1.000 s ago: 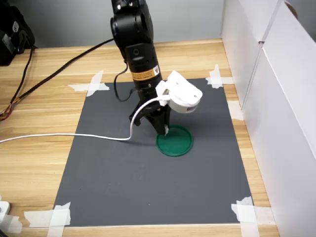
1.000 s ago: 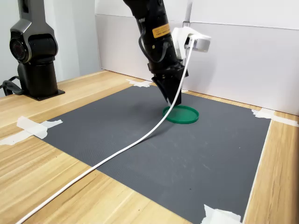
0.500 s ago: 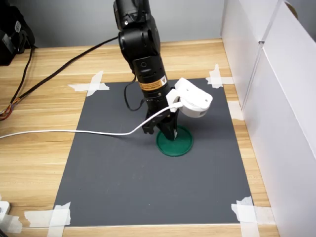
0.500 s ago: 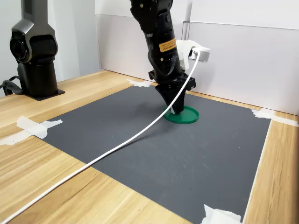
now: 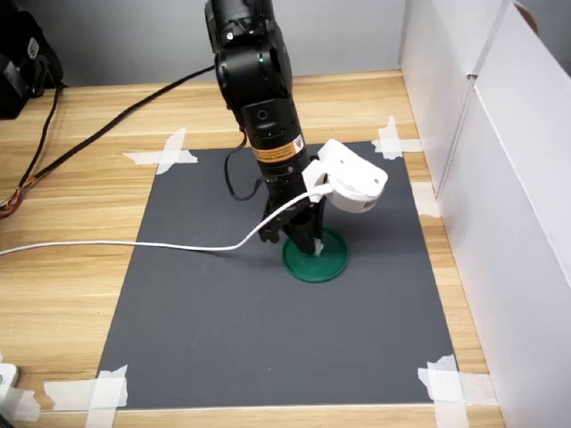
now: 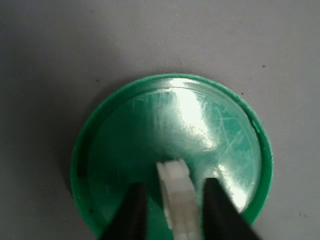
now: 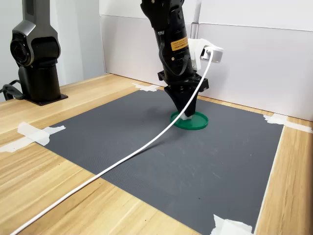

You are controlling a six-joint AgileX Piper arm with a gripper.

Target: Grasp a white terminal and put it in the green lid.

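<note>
Now the gripper [image 6: 170,200] hangs low over the green lid [image 6: 175,125], with the white terminal [image 6: 176,197] between its two dark fingers [image 6: 131,210]. In the wrist view there is a thin gap on either side of the terminal, so the jaws look slightly parted, but I cannot tell for sure whether they grip the piece or have let it go. The terminal sits inside the lid's rim, off the middle and towards the edge nearest the fingers; whether it touches the lid floor is not clear. In the first exterior view the gripper [image 5: 308,242] points down onto the upper-left part of the green lid [image 5: 328,264], and in the second exterior view the gripper [image 7: 186,113] stands nearly upright over the lid [image 7: 195,121] on the grey mat [image 7: 146,147]. The step in hand, as I judge it, is the release. To do it well, the jaws should open fully while the tips stay low, so the small, light piece does not drop far and bounce over the shallow rim. The lift afterwards should go straight up, since a sideways drag could catch the terminal or nudge the lid across the mat. The white cable [image 5: 134,246] trails clear of the lid and should not interfere.
</note>
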